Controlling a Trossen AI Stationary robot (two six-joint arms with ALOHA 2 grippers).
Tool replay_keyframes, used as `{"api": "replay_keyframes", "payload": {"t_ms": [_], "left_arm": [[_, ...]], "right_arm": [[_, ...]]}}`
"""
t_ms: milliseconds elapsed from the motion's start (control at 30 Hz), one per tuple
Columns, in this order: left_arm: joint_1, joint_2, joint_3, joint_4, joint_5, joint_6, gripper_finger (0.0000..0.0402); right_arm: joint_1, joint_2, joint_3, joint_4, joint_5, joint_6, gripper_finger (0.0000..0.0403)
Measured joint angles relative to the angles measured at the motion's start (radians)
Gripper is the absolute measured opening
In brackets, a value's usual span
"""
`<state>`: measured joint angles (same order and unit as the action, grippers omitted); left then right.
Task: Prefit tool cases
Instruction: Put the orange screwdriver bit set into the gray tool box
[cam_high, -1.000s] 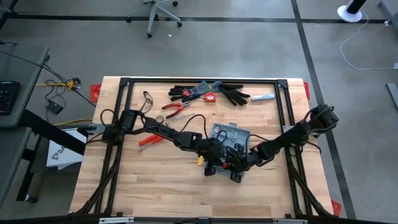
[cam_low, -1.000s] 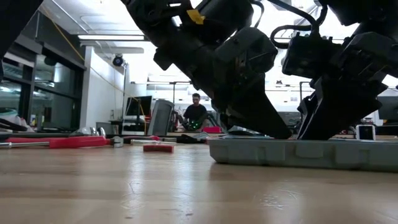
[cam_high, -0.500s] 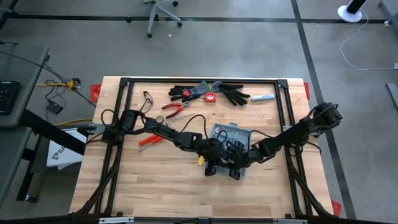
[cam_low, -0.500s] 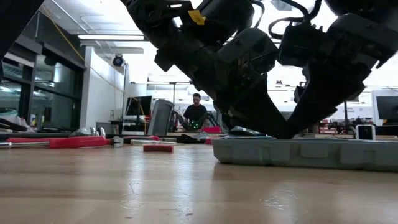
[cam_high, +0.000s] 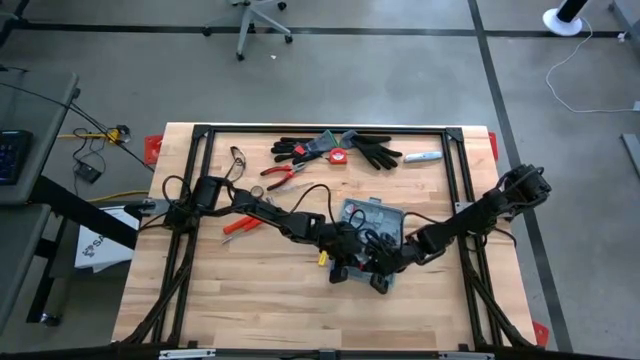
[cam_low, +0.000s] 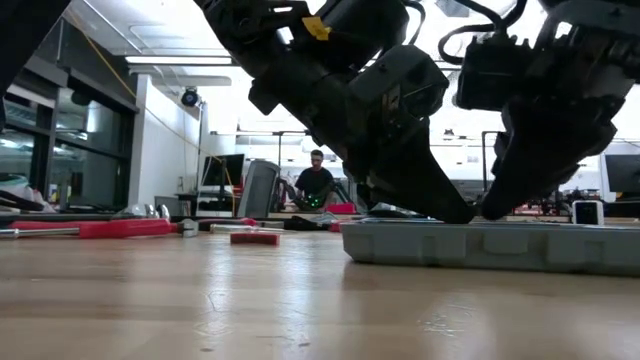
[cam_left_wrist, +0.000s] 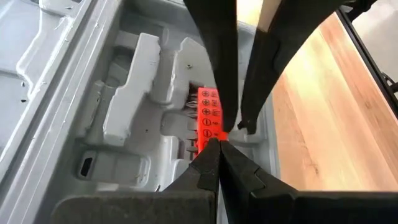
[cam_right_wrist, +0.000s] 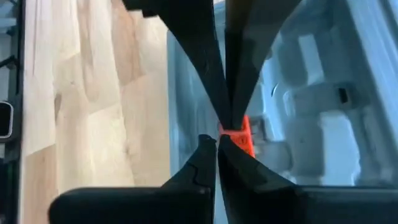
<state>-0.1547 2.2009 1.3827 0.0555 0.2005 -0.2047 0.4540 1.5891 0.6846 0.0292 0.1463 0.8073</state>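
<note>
The grey-blue tool case (cam_high: 372, 214) lies open on the table, its moulded grey interior up; in the low view it is the flat tray (cam_low: 480, 245). A red bit holder (cam_left_wrist: 209, 111) sits in a recess near its near end. Both grippers point down into that end, tip to tip. My left gripper (cam_left_wrist: 216, 140) is shut, its tips at the red holder. My right gripper (cam_right_wrist: 216, 140) is shut too, with the red holder (cam_right_wrist: 241, 142) just past its tips. In the low view my left gripper (cam_low: 458, 214) and my right gripper (cam_low: 494, 212) stand close together over the tray. My left gripper's shut fingertips meet the end of the red bit holder (cam_left_wrist: 210, 132) from above, slanting down from the table's left. Nothing is lifted; the holder stays in its recess. My right gripper's shut tips stand at the red holder's edge (cam_right_wrist: 236, 134), slanting down from the right; the fingers hide the spot, so I cannot tell whether they touch it.
Black gloves (cam_high: 372, 153), a red tape measure (cam_high: 338, 156) and red-handled pliers (cam_high: 280, 172) lie along the far edge, a red-handled tool (cam_high: 238, 226) at the left. A person (cam_low: 316, 180) sits far behind the table. Bare wood lies near and left of the case.
My right gripper has shut its fingers over the case's near end. It first leaned toward my left gripper, then stood back more upright. The case and my left gripper have stayed in place.
</note>
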Motion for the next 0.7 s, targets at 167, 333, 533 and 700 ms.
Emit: {"api": "replay_keyframes", "payload": {"t_ms": [167,333,533,700], "left_arm": [[0.000,0.000,0.000,0.000,-0.001,0.000,0.0000],[0.002,0.000,0.000,0.000,-0.001,0.000,0.0000],[0.003,0.000,0.000,0.002,-0.002,0.000,0.0000],[0.004,0.029,0.000,0.012,0.011,-0.024,0.0000]], "right_arm": [[0.000,-0.001,0.001,-0.053,0.005,0.035,0.0003],[-0.011,-0.002,0.001,-0.075,0.009,0.044,0.0001],[-0.011,0.013,0.002,-0.075,-0.004,0.041,0.0000],[-0.011,0.061,0.005,-0.071,-0.030,0.041,0.0000]]}}
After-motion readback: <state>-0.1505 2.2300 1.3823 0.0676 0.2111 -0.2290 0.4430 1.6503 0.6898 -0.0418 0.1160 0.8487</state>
